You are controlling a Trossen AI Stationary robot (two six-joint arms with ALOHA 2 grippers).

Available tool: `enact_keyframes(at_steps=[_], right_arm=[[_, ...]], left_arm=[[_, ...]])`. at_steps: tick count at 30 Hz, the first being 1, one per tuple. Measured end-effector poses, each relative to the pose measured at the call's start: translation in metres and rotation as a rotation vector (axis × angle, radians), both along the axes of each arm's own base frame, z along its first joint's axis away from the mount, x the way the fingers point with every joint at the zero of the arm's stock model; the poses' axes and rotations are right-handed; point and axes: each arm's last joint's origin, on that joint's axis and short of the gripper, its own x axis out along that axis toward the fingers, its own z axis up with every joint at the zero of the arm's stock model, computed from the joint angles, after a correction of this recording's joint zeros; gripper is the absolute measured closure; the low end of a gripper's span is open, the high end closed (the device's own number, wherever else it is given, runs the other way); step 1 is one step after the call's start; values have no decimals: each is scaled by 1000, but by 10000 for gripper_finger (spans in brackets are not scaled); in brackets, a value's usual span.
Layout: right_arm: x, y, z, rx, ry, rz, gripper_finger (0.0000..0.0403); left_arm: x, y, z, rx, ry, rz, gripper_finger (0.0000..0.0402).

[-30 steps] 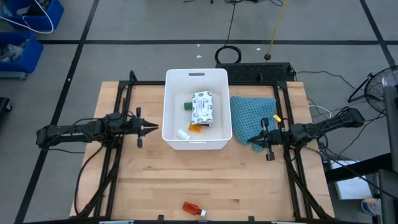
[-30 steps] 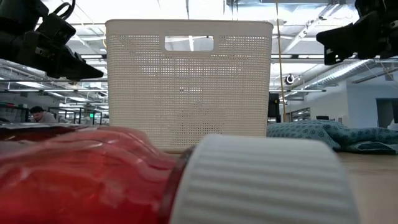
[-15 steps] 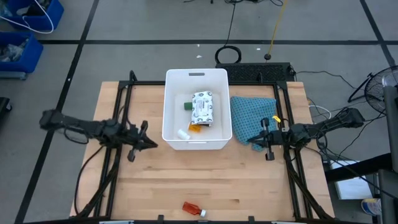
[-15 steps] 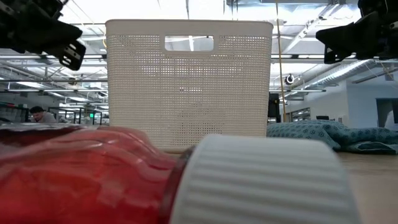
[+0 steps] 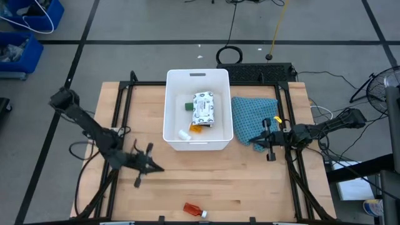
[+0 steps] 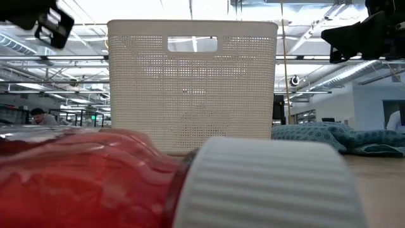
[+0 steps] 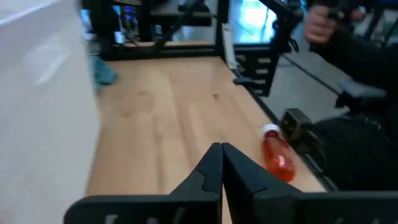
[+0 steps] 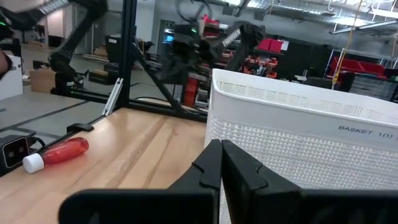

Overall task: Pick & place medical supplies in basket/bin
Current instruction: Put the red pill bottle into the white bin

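The red bottle with white cap [image 5: 194, 209] lies on its side near the table's near edge; it fills the front of the low view [image 6: 95, 180]. The white basket [image 5: 197, 75] stands at the table's middle and holds the printed packet [image 5: 204, 108], green oblong [image 5: 187, 106], orange vial [image 5: 196, 129] and small white cylinder [image 5: 184, 134]. I see a small black box at the near edge beside the bottle. My left gripper [image 5: 159, 168] is shut, off the basket's near left corner, pointing toward the bottle [image 7: 278, 155]. My right gripper [image 5: 255, 139] is shut over the teal cloth's near edge, right of the basket [image 8: 311, 137].
The teal-blue cloth [image 5: 250, 119] lies flat right of the basket. A black frame [image 5: 125, 100] runs along the table's sides. Bare wood [image 5: 250, 187] spreads between the basket and the near edge. A person's hand and dark sleeve [image 7: 348, 43] show beyond the near edge.
My left arm has swung from beside the basket's left wall toward the table's near edge, turning its shut gripper toward the red bottle. The right arm and all items have stayed put.
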Motion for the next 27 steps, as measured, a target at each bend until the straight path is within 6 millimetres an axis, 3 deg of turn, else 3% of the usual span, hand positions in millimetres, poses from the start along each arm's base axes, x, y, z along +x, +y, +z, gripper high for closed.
enact_keyframes(at_steps=[5, 10, 14, 19, 24, 27], right_arm=[[0, 0, 0, 4, -4, -2, 403], [0, 0, 1, 30, -4, -1, 403], [0, 0, 1, 56, -1, 1, 403], [0, 0, 1, 57, 0, 2, 403], [0, 0, 0, 57, 0, 1, 403], [0, 0, 0, 58, 0, 1, 403]], left_arm=[[28, -41, 16, 56, 88, -32, 384], [58, -72, 19, 153, 266, -2, 337], [77, -92, 10, 242, 382, 6, 267], [98, -113, 3, 216, 452, -85, 154], [118, -124, -3, 178, 478, -138, 51], [130, -129, -14, 180, 512, -151, 12]])
